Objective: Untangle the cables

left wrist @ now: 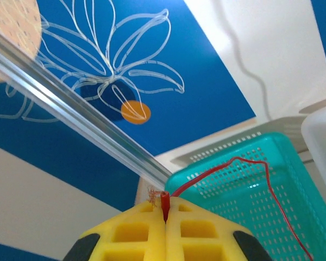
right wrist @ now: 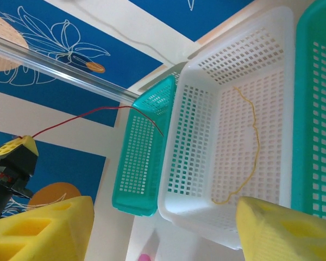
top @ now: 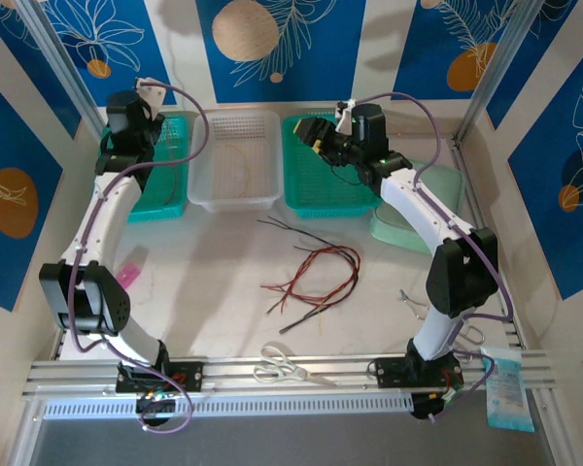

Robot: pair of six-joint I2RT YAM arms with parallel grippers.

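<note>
Left tool (left wrist: pixel 165 209) clamped on a red wire (left wrist: pixel 234 159) over the teal basket (left wrist: pixel 233 204) at the worktop's (top: pixel 204 301) far left, right tool (top: pixel 319 136) open, yellow wire (right wrist: pixel 254 136) in the white basket (right wrist: pixel 190 136), other wires (top: pixel 316 277) mid-worktop.

Nothing here can be read as words or numbers. The pale blue-and-white packet (top: pixel 506 388) at the near right corner of the frame has some print on it, but it is too small to make out. The blue wall panels (top: pixel 10 126) carry drawn flowers and orange discs, not lettering.
</note>
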